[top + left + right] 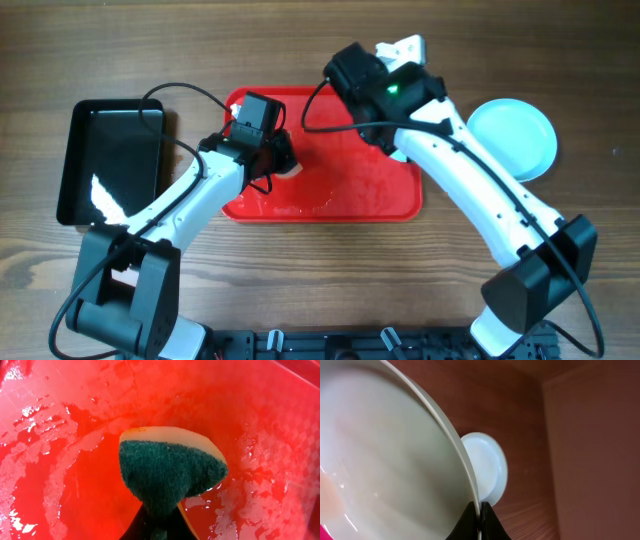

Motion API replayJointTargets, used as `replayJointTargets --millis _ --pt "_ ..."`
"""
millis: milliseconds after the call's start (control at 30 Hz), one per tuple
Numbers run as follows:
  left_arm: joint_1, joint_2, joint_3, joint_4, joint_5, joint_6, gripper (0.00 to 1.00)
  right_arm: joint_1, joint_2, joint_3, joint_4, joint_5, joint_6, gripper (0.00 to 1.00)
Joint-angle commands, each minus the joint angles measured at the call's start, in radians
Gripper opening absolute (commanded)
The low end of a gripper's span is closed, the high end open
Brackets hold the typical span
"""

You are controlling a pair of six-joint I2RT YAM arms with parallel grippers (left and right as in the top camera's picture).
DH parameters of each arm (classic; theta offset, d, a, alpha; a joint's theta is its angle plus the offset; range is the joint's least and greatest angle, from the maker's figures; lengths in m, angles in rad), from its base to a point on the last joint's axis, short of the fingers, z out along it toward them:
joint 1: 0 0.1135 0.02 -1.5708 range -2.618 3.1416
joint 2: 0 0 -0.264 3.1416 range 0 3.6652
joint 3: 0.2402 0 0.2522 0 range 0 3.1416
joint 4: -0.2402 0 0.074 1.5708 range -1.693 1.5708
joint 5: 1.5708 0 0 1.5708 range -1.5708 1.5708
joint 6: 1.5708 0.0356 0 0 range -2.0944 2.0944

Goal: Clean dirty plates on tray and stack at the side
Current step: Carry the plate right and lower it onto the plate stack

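Observation:
The red tray [340,195] lies mid-table, wet and streaked with foam. My left gripper [278,160] is shut on a green and yellow sponge [170,470], which it holds over the tray's wet floor [75,490]. My right gripper [481,510] is shut on the rim of a pale blue plate [385,460] that is tilted on edge over the tray's right part. In the overhead view only a sliver of this plate [398,155] shows under the right arm. A second plate [512,138] lies flat on the table right of the tray; it also shows in the right wrist view [487,467]. No third plate is in view.
A black rectangular tray [110,160] sits at the left of the table. Both arms cross over the red tray. Bare wood lies in front of and behind the tray.

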Motion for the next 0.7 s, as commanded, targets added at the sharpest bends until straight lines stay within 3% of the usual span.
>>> replayJointTargets --millis 0,333,667 --pt "-0.017 0.008 0.004 0.012 0.013 0.008 0.04 0.053 -0.016 0.021 -0.005 0.167 -0.031 0.04" --pt "-0.029 0.008 0.004 0.014 0.012 0.009 0.04 0.200 -0.016 0.021 0.020 0.385 -0.026 0.04" --pt "-0.029 0.008 0.004 0.002 0.011 0.008 0.04 0.221 -0.016 0.021 0.035 0.392 -0.026 0.04"
